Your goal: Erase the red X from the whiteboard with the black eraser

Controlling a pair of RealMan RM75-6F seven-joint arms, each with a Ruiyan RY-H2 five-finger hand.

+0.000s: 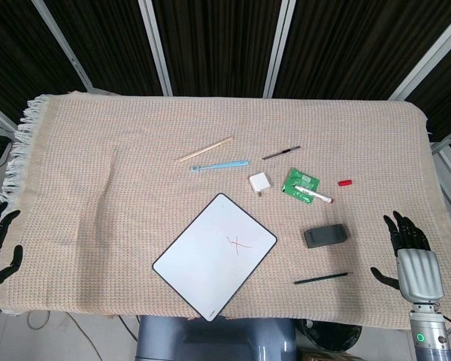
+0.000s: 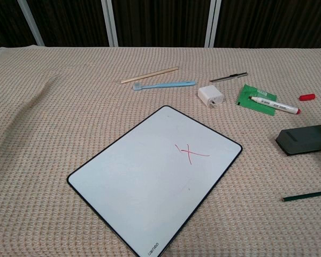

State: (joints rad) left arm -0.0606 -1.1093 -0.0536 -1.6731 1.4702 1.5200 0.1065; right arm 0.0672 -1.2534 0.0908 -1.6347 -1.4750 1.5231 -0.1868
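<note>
Red X [image 1: 240, 244] unerased on whiteboard [image 1: 203, 263]; black eraser [image 1: 325, 235] beside it, both hands [image 1: 415, 263] spread, empty.

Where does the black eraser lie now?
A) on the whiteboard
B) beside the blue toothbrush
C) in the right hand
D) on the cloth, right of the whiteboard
D: the eraser lies on the cloth, apart from the whiteboard and from the right hand.
</note>
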